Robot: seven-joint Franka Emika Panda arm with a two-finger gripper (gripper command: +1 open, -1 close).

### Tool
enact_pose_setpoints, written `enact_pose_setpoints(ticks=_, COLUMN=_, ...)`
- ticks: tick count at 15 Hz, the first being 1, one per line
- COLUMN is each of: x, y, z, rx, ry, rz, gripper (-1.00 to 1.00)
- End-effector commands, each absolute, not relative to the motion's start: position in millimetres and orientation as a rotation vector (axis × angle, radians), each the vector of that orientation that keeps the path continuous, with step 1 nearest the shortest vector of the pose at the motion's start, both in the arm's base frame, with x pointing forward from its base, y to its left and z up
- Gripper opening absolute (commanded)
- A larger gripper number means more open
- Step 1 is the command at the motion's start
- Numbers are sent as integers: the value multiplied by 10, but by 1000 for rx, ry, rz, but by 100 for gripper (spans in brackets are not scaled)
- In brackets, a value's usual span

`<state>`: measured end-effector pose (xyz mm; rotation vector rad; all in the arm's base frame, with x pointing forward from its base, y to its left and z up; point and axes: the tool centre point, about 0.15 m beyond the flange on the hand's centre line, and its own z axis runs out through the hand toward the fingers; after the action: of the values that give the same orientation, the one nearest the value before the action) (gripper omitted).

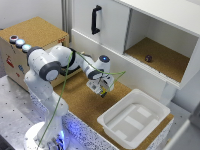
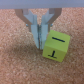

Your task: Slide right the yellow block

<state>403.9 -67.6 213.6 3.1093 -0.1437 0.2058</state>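
The pincer (image 2: 40, 36), its metal fingers pressed together and holding nothing, touched the yellow block's (image 2: 55, 45) side. The smooth cube, marked "T", sat on grainy cork (image 2: 17, 62). The arm (image 1: 70, 57) reached forward, bent downward.

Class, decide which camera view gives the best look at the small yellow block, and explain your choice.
The wrist view: the small yellow cube-shaped block fills much of the frame, a dark T-shaped mark on its face, on the cork surface beside the gripper. The exterior view shows only a yellow speck at the gripper.
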Motion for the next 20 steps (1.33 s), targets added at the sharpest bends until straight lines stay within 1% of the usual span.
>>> enact_pose_setpoints(ticks=1, x=3783, y=-642, z=2153, rx=2973, ry=-207, rz=295, gripper=-100)
enact_pose_setpoints(ticks=6, x=3735, y=-774, z=2103, rx=2992, ry=-252, rz=278, gripper=-100)
enact_pose_setpoints(ticks=11, x=3857, y=-921, z=2060, rx=2985, ry=-264, rz=301, gripper=-100)
enact_pose_setpoints(ticks=20, x=3909, y=-1213, z=1996, rx=2968, ry=-291, rz=237, gripper=-100)
